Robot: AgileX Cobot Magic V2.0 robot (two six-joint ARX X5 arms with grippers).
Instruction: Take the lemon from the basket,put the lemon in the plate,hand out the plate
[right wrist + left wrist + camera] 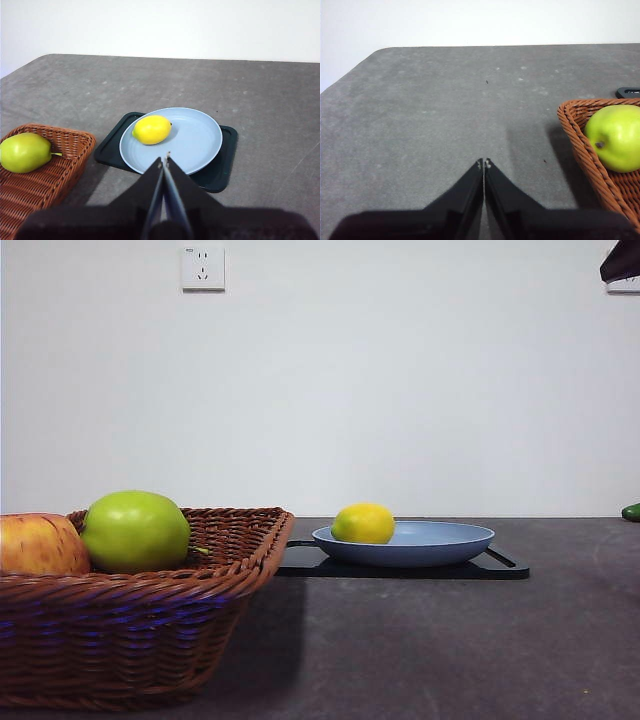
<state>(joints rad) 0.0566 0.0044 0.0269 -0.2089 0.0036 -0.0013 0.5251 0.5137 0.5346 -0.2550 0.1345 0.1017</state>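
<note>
The yellow lemon lies in the pale blue plate, toward the side nearest the basket; it also shows in the right wrist view on the plate. The brown wicker basket stands at the front left and holds a green apple and a red-yellow apple. My right gripper is shut and empty, raised well above the table and pointing toward the plate. My left gripper is shut and empty over bare table beside the basket.
The plate sits on a flat black tray. A green object shows at the far right edge of the table. A black arm tip hangs at the top right corner. A wall socket is on the back wall.
</note>
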